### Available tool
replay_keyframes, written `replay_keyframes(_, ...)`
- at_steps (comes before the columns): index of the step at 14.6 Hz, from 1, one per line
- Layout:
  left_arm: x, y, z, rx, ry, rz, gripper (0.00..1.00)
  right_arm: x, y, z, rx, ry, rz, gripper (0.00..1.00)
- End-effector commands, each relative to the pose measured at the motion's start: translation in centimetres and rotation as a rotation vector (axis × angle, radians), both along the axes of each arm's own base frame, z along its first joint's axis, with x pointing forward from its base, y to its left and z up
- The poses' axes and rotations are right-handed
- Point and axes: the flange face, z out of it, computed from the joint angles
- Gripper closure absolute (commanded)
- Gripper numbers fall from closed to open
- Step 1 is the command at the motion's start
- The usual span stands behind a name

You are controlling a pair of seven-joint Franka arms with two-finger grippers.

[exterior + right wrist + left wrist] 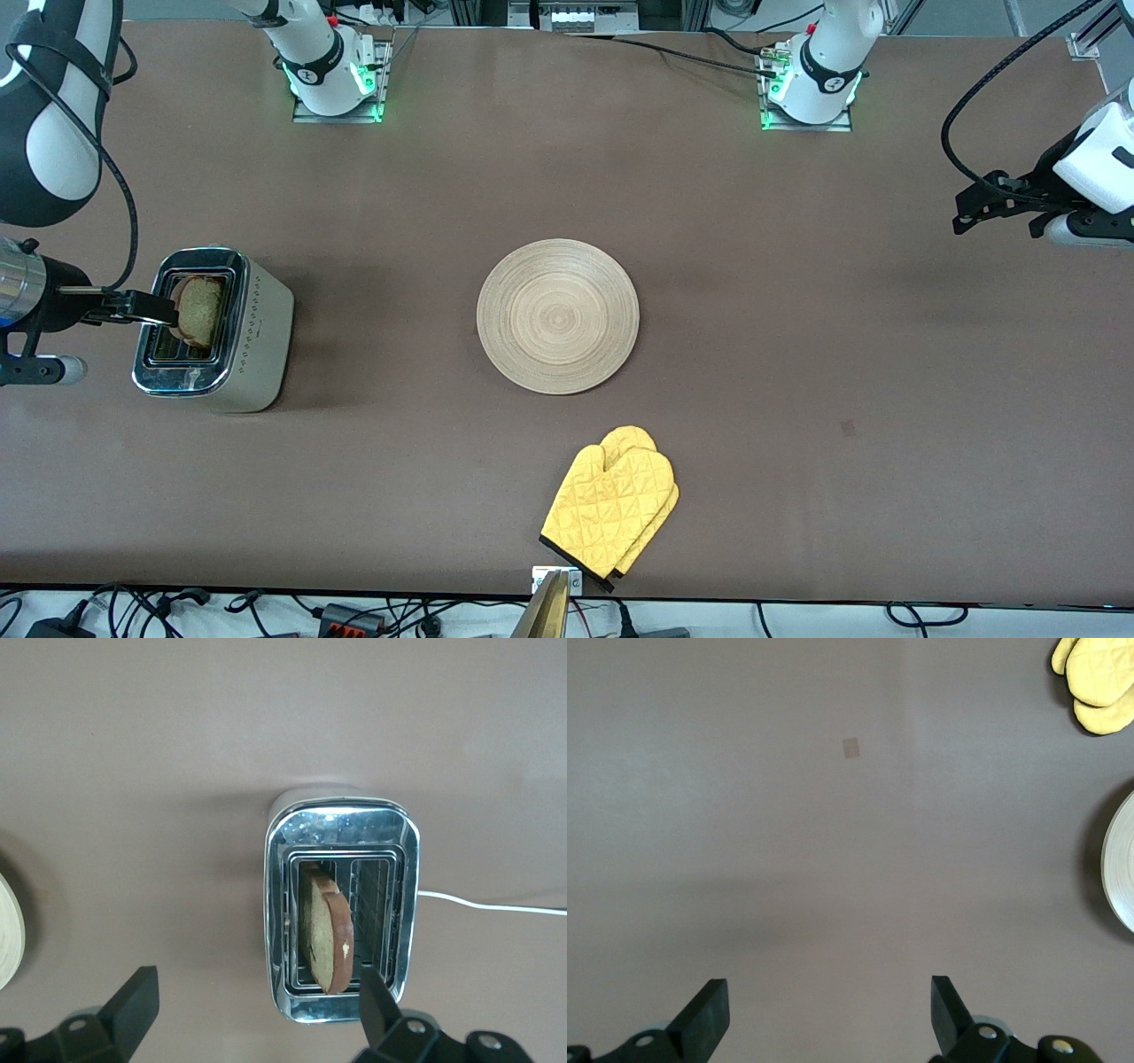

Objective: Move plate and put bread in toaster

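The toaster stands toward the right arm's end of the table. The bread stands tilted in one slot with its top sticking out; it also shows in the right wrist view inside the chrome toaster. My right gripper is open and empty at the toaster's edge, apart from the bread; in its wrist view one finger is over the toaster's rim. The plate lies bare at the table's middle. My left gripper waits open and empty over the left arm's end of the table.
A yellow oven mitt lies nearer the front camera than the plate, by the table's edge. The toaster's white cord trails off from it. The left wrist view shows the plate's rim and the mitt.
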Motion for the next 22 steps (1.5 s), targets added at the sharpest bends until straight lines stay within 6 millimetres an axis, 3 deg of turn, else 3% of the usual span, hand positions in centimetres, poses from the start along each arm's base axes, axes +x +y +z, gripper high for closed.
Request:
replay_keyframes(1, -0.3, 0.0, 0.7, -0.016, 0.001, 0.009, 0.00, 0.5, 0.4, 0.6, 0.026, -0.049, -0.006, 0.00)
replay_keyframes(3, -0.3, -0.2, 0.7, -0.017, 0.001, 0.006, 0.00, 0.4, 0.6, 1.9, 0.036, -0.092, -0.005, 0.00)
replay_keyframes(6, -0.2, -0.3, 0.6, -0.019, 0.002, 0.003, 0.00, -0.2, -1.0, 3.5, 0.088, -0.127, -0.080, 0.00)
replay_keyframes(11, 0.5, 0.3, 0.1, -0.023, 0.006, 0.014, 0.00, -2.8, -4.6, 3.8, 0.085, -0.143, -0.066, 0.00)
replay_keyframes(17, 0.3, -0.2, 0.4, -0.005, 0.004, 0.002, 0.00, -4.8, -4.6, 4.7, 0.045, -0.090, -0.052, 0.00)
replay_keyframes(22, 0.3, 0.3, 0.4, -0.006, 0.002, 0.013, 0.00, -8.5, -4.6, 3.0, 0.019, -0.116, -0.045, 0.00)
